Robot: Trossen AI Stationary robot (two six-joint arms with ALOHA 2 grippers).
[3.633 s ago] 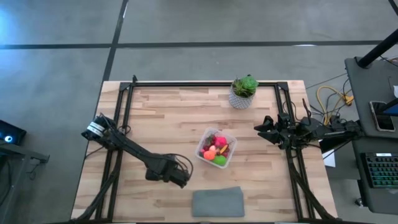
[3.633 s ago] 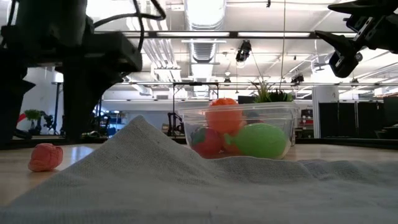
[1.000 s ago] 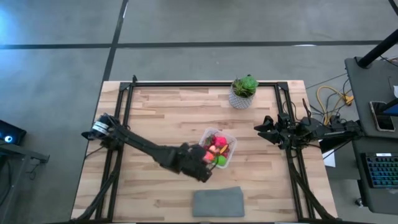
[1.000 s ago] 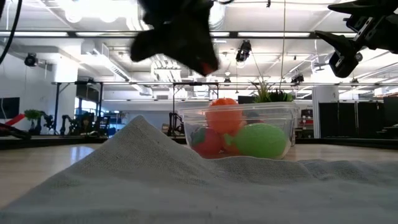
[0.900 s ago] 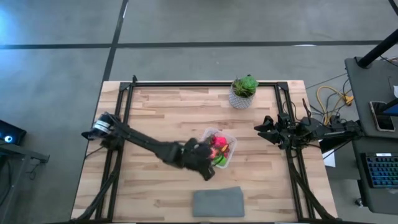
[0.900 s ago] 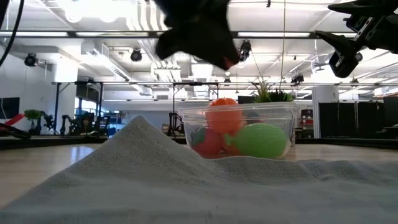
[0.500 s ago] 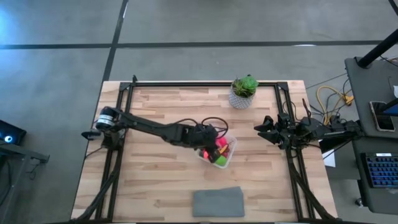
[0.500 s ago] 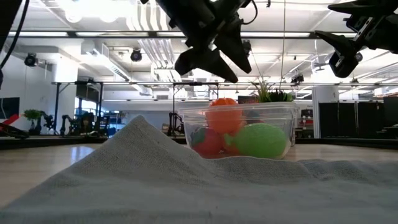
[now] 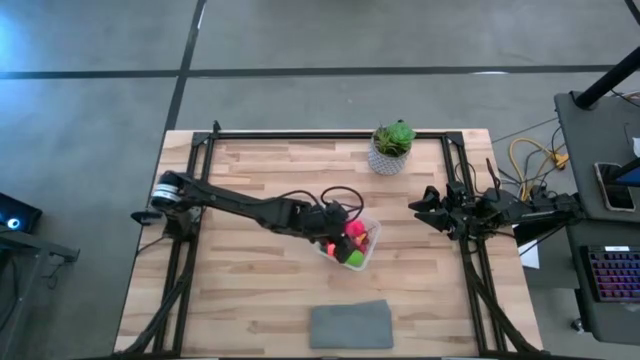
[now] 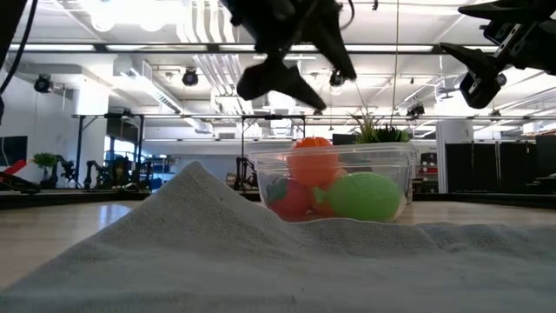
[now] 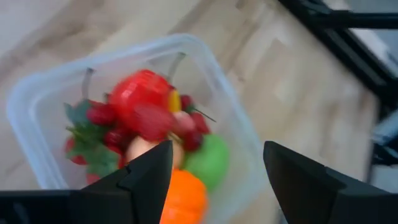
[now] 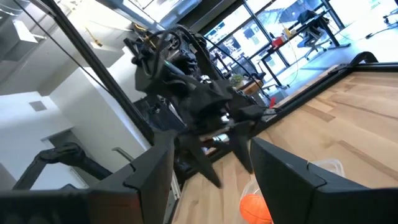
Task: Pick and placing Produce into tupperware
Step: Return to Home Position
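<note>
Above tupperware [image 11: 180,38]: left gripper [image 11: 217,158], fingers [image 11: 298,180] seemingly apart

I had two hands, my left hand [image 11: 216,148] and my right hand [image 9: 418,203]. On the surface [image 9: 260,180] I counted one clear tupperware [image 10: 391,161], one potted plant [image 9: 392,148] and one grey cloth [image 9: 350,325]. Inside the tupperware, the produce [image 9: 354,238] came to one large red piece [image 11: 140,96], one green piece [image 10: 363,196], one orange piece [image 10: 313,163] and one pale peach-coloured piece [image 11: 138,149], so four bigger pieces. There were also small dark red berries [image 11: 99,115] among green leaves [image 11: 81,115], at least three, but too blurred for me to count exactly.
</note>
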